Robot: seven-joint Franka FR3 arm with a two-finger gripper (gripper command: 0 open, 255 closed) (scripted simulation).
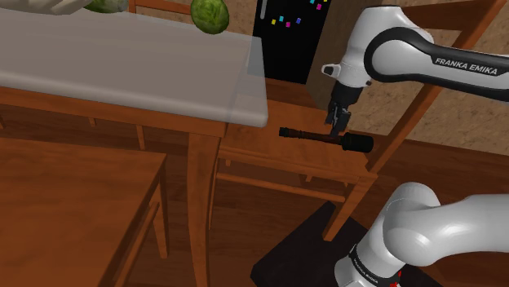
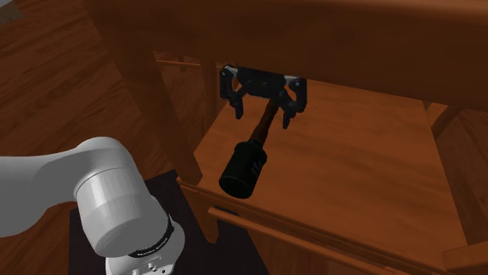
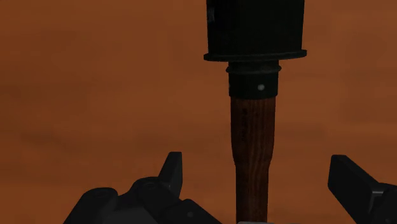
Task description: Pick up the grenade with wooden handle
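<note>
The gripper (image 3: 257,168) stands wide open, holding nothing, one finger on each side of the grenade (image 3: 254,127). Neither finger touches the brown handle, which runs straight away between them to the black head further on.

In the middle of the second exterior view the gripper (image 2: 263,117) hangs over the handle. The grenade (image 2: 249,160) lies flat on the chair seat (image 2: 352,156), its long axis slanting from upper right down to lower left, head toward the seat's front edge. Closing across the handle looks right.
</note>
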